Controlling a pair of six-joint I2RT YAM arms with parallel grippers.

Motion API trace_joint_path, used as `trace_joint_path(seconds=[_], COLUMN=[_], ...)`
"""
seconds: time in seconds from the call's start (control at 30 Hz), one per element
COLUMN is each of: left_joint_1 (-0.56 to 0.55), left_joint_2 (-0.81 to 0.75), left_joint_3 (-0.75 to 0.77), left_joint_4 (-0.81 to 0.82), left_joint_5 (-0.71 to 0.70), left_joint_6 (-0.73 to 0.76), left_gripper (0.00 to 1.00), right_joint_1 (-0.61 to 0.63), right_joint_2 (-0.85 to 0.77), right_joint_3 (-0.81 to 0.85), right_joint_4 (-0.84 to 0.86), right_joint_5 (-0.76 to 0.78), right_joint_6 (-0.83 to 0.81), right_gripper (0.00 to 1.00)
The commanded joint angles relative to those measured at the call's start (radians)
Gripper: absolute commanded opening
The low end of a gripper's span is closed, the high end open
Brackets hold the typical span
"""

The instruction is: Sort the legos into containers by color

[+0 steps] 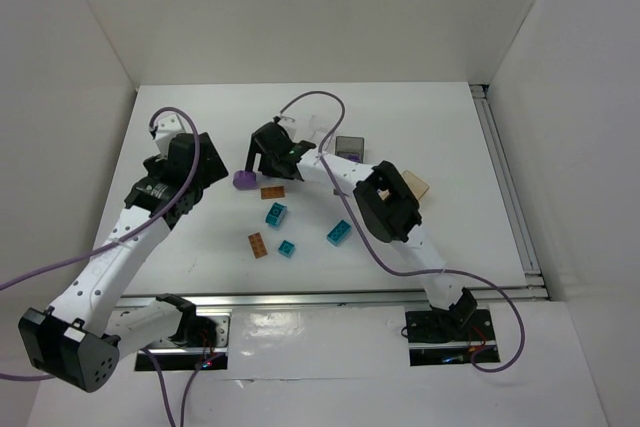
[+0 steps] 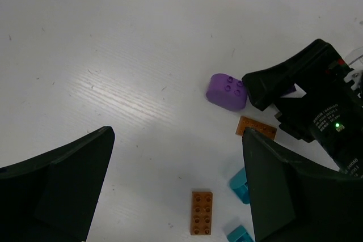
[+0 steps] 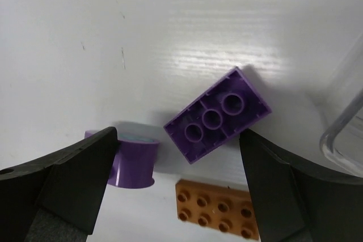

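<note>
The right gripper (image 3: 178, 135) stands with its jaws wide apart and holds nothing. Between its fingers (image 3: 57, 191), on the white table (image 3: 113, 26), lies a purple brick (image 3: 218, 114). Its hollow side is up, three round tubes show, and it is turned slantwise. I cannot tell if it touches a finger.

At 7 o'clock from it stands a rounded purple brick (image 3: 133, 162), just beside the left finger. At 6 o'clock lies an orange brick (image 3: 215, 208) with studs up. At 3 o'clock is the corner of the clear container (image 3: 346, 134), near the purple brick but apart from it.

In the top view, the dark container (image 1: 350, 147) stands just at 3 o'clock of the clear one. The tan container (image 1: 416, 187) is at 4 o'clock, partly hidden behind the right arm.

Nearer to the arm bases lie a teal brick (image 1: 276, 213), a second teal brick (image 1: 338, 232), a small teal brick (image 1: 287, 248) and a second orange brick (image 1: 258, 245). All the bricks that I see lie on the table, outside the containers, but for a small purple one in the dark container.

The left gripper (image 2: 178, 134) is also spread wide and holds nothing. It hangs over bare table, at 9 o'clock of the bricks and well apart from them.
</note>
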Motion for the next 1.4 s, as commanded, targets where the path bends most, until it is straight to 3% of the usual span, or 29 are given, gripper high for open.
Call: trace_joint_path(seconds=[0.0, 0.57, 0.67, 0.8, 1.07, 1.27, 1.37], left_joint_1=[0.008, 0.008, 0.008, 0.008, 0.008, 0.008, 0.008], left_joint_2=[-0.021, 0.008, 0.008, 0.008, 0.008, 0.008, 0.018], left_joint_3=[0.012, 0.012, 0.012, 0.003, 0.003, -0.007, -0.007], left_joint_4=[0.018, 0.037, 0.037, 0.037, 0.037, 0.037, 0.037], left_joint_5=[0.001, 0.03, 0.03, 0.03, 0.039, 0.039, 0.048], left_joint_6=[0.03, 0.039, 0.039, 0.039, 0.039, 0.03, 0.03], left_gripper=[1.0, 1.0, 1.0, 1.0, 1.0, 1.0, 1.0], right_joint_1=[0.001, -0.045, -0.031, -0.004, 0.038, 0.058, 0.058], right_joint_2=[0.084, 0.121, 0.13, 0.185, 0.175, 0.039, -0.076], right_joint_3=[0.121, 0.172, 0.212, 0.273, 0.26, 0.2, 0.121], right_joint_4=[-0.131, -0.144, -0.185, -0.242, -0.265, -0.235, -0.19], right_joint_5=[0.056, 0.115, 0.148, 0.21, 0.283, 0.332, 0.332], right_joint_6=[-0.019, -0.048, -0.062, -0.091, -0.123, -0.185, -0.206], right_gripper=[0.94, 0.9, 0.78, 0.7, 0.43, 0.24, 0.24])
